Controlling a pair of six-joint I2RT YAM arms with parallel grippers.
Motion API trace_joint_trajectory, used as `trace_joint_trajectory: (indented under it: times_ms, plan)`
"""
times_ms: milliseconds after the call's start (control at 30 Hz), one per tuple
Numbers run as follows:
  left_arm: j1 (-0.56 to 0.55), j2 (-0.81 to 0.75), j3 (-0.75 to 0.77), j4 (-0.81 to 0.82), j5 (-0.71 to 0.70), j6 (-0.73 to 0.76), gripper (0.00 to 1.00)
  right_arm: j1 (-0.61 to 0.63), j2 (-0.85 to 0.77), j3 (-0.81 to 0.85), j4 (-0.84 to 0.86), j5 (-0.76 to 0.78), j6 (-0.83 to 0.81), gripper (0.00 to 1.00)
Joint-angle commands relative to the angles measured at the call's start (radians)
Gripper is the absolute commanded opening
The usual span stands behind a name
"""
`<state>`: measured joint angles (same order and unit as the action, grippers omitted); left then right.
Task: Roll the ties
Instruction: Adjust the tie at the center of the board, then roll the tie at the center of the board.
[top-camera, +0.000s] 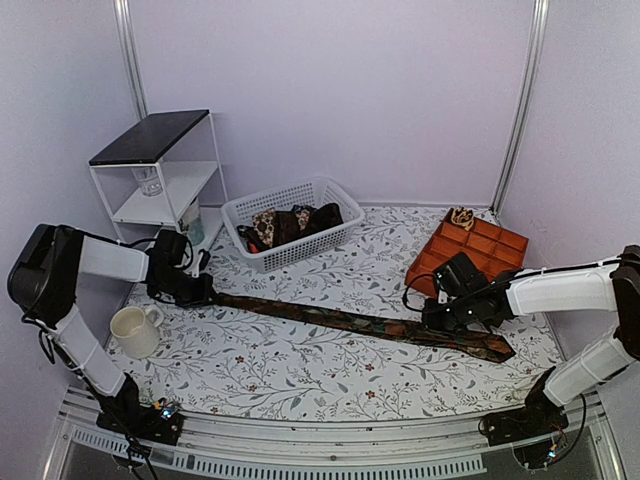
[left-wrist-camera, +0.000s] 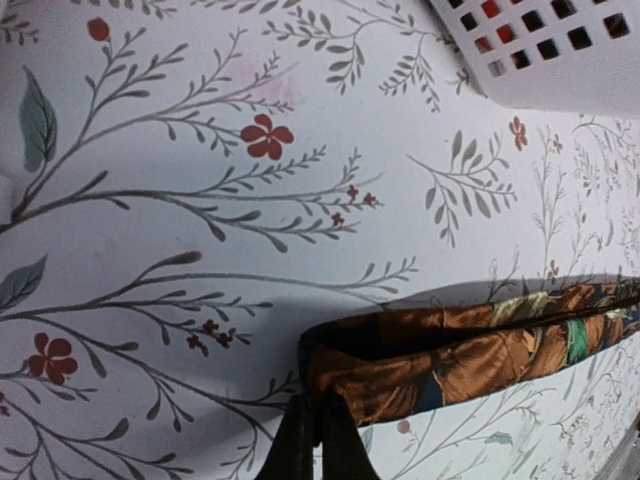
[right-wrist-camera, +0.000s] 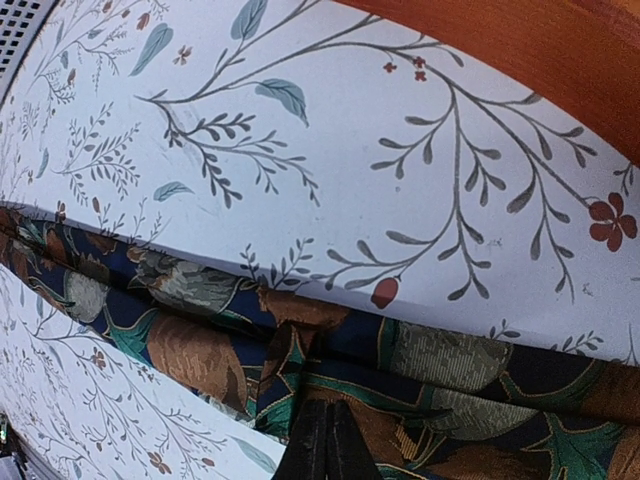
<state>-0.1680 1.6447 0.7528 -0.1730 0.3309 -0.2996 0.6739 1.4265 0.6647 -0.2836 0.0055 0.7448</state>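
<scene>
Item: patterned necktie (top-camera: 350, 322), judged limp, light, slippery; my left claw (top-camera: 203, 291) pinched its narrow end, right claw (top-camera: 437, 320) clamped the wide end

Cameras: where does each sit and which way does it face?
Top external: above, behind the robot, looking down the table; both arms show, left gripper and right gripper shut on the tie.
Left wrist: low, faces the tie's narrow end and white basket; its gripper shows.
Right wrist: low, faces the wide end and orange tray; its gripper shows.
All share the tie.
</scene>
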Motion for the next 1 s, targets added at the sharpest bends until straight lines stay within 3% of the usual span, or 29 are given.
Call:
trace_joint_trajectory:
  times_ms: [0, 333, 567, 667, 700, 833, 967]
  plan:
    - [0.006, -0.019, 0.0, -0.046, -0.014, -0.005, 0.0, 0.003, -0.069, 0.011, -0.026, 0.003, 0.003, 0.03]
    - [0.004, -0.159, -0.013, -0.246, -0.084, -0.058, 0.0, 0.004, -0.137, 0.014, -0.06, 0.012, 0.005, 0.06]
    - [-0.006, -0.203, -0.03, -0.341, -0.178, -0.081, 0.0, 0.027, -0.148, 0.021, -0.025, -0.022, -0.011, 0.12]
    - [-0.013, -0.19, -0.002, -0.365, -0.216, -0.085, 0.0, 0.053, -0.107, 0.053, 0.034, -0.054, -0.058, 0.2]
    - [-0.012, -0.187, 0.002, -0.368, -0.239, -0.089, 0.01, 0.06, -0.084, 0.068, 0.057, -0.077, -0.086, 0.23]
    - [-0.013, -0.216, 0.021, -0.35, -0.268, -0.119, 0.22, 0.085, 0.032, 0.164, 0.13, -0.156, -0.222, 0.35]
    - [-0.013, -0.322, -0.008, -0.263, -0.198, -0.161, 0.28, 0.128, 0.145, 0.264, 0.201, -0.198, -0.357, 0.45]
